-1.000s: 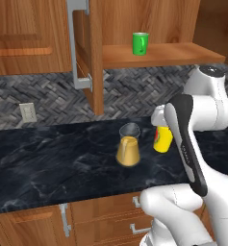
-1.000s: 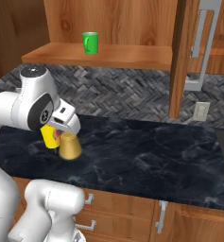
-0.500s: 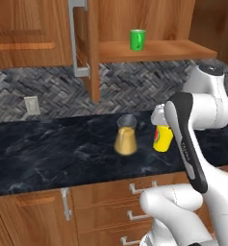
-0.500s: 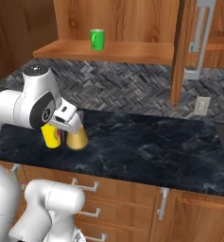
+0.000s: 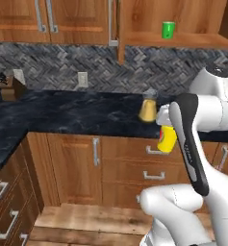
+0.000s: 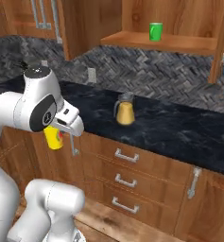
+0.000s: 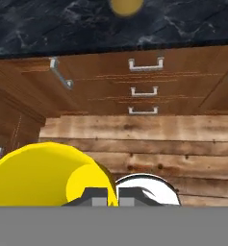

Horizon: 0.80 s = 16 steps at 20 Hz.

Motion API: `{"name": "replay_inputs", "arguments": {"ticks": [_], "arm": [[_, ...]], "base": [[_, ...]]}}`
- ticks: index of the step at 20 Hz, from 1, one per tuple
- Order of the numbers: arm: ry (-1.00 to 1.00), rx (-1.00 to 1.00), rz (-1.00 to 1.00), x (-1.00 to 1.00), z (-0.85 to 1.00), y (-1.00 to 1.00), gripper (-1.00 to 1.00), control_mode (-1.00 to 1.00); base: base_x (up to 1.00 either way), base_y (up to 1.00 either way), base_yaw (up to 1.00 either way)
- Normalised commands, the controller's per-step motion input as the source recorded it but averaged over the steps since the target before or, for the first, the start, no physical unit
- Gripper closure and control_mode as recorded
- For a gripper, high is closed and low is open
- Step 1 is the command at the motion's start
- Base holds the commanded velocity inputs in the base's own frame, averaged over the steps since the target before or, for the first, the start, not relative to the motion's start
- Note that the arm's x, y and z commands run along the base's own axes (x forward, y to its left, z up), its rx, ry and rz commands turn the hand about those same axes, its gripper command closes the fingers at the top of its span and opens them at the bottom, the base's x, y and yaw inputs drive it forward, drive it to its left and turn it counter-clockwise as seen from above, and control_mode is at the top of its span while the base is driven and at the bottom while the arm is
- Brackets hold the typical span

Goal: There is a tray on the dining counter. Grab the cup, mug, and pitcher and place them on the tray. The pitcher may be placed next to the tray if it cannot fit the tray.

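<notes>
My gripper (image 6: 61, 138) pinches the small yellow handleless cup (image 5: 166, 138), held clear of the black marble-topped drawer counter (image 5: 67, 111). I judge carrying it level best; amber cone-shaped pitcher (image 6: 125, 110) and green mug (image 6: 155, 32) wait.

The arm (image 5: 202, 125) consists of glossy white rounded link shells joined by dark joint segments. A long black band runs along one link in the left base view. A round dark-grey joint cap (image 6: 38, 116) faces the right base camera. The base housing (image 6: 49, 205) is white and bulbous.
</notes>
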Motion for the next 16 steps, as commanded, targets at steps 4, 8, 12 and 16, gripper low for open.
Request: {"name": "replay_inputs", "arguments": {"ticks": [4,8,12,16], "arm": [[0.0,0.0,0.0,0.0,0.0,0.0,1.0,1.0],[0.0,0.0,0.0,0.0,0.0,0.0,1.0,1.0],[0.0,0.0,0.0,0.0,0.0,0.0,1.0,1.0],[0.0,0.0,0.0,0.0,0.0,0.0,1.0,1.0]], "base": [[-0.3,0.0,1.0],[-0.3,0.0,1.0],[-0.3,0.0,1.0],[-0.32,0.0,1.0]]}}
